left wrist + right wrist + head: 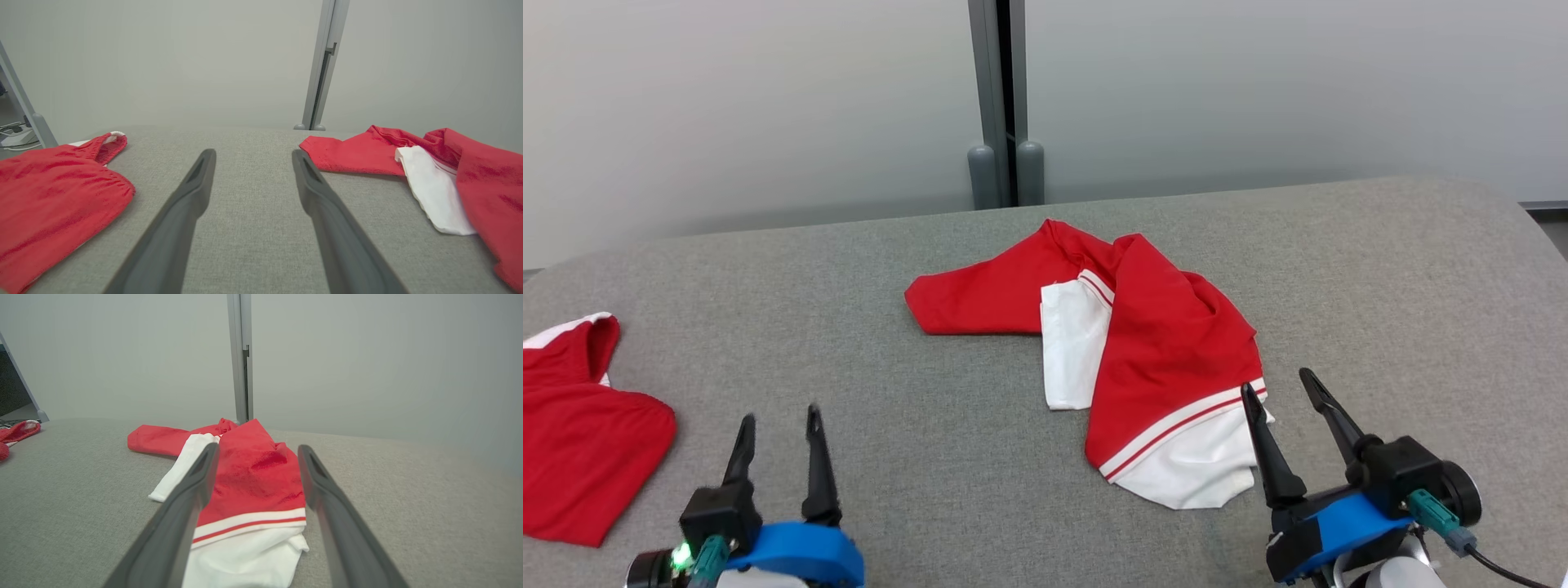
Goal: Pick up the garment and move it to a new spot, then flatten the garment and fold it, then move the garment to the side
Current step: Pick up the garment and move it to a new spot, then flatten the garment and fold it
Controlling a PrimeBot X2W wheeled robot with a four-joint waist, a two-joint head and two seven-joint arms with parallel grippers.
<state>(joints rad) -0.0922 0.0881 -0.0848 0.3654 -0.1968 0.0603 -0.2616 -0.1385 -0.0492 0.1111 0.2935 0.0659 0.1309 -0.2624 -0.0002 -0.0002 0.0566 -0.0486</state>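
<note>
Crumpled red-and-white cloth garment [1168, 351] lies at twelve o'clock — right gripper [1275, 381], fingers spread, lines up on its near edge, likely to grab; left gripper [780, 413] idles spread at seven

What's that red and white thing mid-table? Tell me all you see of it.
The garment is soft red cloth with white panels and a red-striped white band. It lies crumpled and partly folded over itself on the grey table, one red part stretched left. The open right gripper is at its near hem; contact is unclear.
</note>
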